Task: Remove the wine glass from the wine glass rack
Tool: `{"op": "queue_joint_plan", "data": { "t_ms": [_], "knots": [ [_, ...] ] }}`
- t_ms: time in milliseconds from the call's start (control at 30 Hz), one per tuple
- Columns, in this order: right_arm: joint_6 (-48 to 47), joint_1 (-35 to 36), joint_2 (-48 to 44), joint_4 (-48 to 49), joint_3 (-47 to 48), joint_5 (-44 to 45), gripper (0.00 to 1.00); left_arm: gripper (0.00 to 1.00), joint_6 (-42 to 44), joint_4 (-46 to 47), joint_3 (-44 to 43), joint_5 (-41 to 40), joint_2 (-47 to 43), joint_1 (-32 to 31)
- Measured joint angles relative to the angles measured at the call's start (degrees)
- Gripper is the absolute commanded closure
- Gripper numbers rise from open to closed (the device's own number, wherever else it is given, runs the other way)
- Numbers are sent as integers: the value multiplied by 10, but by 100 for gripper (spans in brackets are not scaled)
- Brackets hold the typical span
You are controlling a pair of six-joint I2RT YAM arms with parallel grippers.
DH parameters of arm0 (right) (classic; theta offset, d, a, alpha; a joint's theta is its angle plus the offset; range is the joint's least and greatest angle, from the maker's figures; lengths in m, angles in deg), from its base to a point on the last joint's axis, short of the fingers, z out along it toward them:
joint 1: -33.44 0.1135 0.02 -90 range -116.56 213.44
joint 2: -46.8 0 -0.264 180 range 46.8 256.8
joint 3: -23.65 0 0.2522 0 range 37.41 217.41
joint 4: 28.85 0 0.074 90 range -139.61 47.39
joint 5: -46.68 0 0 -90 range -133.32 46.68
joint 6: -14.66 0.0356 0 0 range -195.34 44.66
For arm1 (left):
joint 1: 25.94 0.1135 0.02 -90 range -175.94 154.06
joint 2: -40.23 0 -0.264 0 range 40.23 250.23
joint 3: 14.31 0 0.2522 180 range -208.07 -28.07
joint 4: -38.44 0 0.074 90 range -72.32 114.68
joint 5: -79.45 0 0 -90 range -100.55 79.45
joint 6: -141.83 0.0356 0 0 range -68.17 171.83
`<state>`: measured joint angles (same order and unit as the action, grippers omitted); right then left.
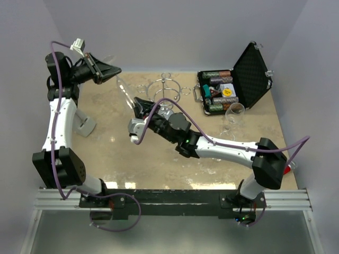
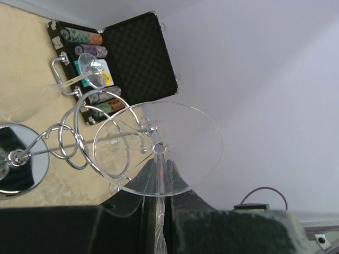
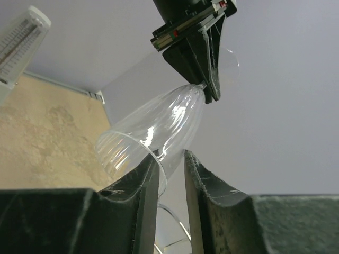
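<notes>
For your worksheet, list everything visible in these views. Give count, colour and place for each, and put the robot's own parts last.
wine glass: one, clear, held in the air by its stem
wine glass rack: one, chrome, far middle of the table
second glass: one, clear, in front of the case
case: one, black, open, far right
table: one, beige
left gripper: black, shut on the stem
right gripper: black, open, straddling the held glass's rim

Robot lab cell: plain white walls point(image 1: 175, 32) enclosing beige marbled surface point(image 1: 116, 153); two white-and-black robot arms point(image 1: 58, 124) sitting bolted on grey aluminium rail point(image 1: 175, 198).
</notes>
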<state>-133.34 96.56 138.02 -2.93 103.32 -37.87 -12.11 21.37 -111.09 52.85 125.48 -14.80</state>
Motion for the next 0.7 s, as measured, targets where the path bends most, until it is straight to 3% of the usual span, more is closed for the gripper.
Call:
{"op": "queue_joint_plan", "data": {
  "t_ms": [67, 100, 167, 333, 500, 700],
  "knots": [
    [-3, 0, 7, 10, 0, 10, 94, 100, 1, -11, 0, -7, 0, 0],
    [-5, 0, 9, 16, 2, 16, 100, 91, 1, -17, 0, -12, 0, 1],
    [-11, 0, 10, 27, 10, 29, 100, 69, -5, -40, 0, -27, 0, 5],
    [-10, -8, 11, 23, 46, 40, 100, 40, 27, -59, 0, -26, 0, 9],
    [8, -9, 11, -6, 73, 39, 100, 35, 93, -69, 2, 14, 0, 14],
    [35, -9, 21, -63, 97, 36, 100, 30, 238, -203, 4, 0, -10, 32]
  ]
}}
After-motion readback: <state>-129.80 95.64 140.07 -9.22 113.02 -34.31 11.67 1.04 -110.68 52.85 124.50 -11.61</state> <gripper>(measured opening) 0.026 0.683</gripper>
